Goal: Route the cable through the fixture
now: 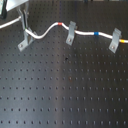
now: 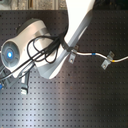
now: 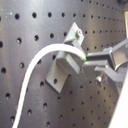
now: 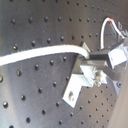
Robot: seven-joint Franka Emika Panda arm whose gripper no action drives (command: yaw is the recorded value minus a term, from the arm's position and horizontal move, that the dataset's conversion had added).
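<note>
Closest in, both wrist views show the gripper (image 3: pixel 86 59) pinched shut on the cable (image 3: pixel 37 62) right at the fixture (image 3: pixel 64 67), which in the first exterior view is the clip nearest the first exterior view's left. The cord meets the forked top of that bracket, though it's hard to tell if it's fully seated between the prongs.

The cable looks light and floppy: it sags and curves wherever it isn't held, so it probably wants a grip close to the clip, or it'll just flop. The thin white jacket looks smooth, maybe slippery.

Further along it runs past two more clips (image 1: pixel 71 32), with a red band (image 1: pixel 60 23) and a blue band (image 1: pixel 96 34).

No readable labels or brands anywhere.
</note>
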